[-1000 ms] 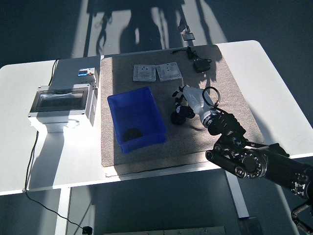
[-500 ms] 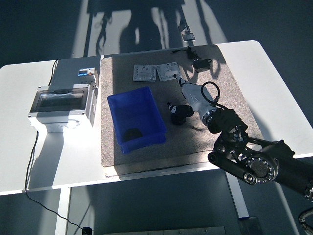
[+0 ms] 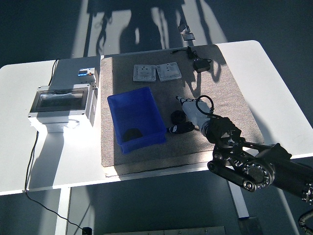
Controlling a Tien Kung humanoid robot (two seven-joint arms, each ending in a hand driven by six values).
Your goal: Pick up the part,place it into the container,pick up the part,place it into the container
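Sunlit brown mat (image 3: pixel 215 98) on a white table (image 3: pixel 274 88): the right hand (image 3: pixel 188 115) closes on 1 black part (image 3: pixel 178 122) beside the blue bin (image 3: pixel 137 117) (another inside); a loose pinch could drop it short.

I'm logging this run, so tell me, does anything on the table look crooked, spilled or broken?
Nothing looks spilled or broken. The blue bin sits slightly askew on the mat, with one dark part inside. Another black part lies on the mat by the right hand. The two white plates lie flat, side by side.
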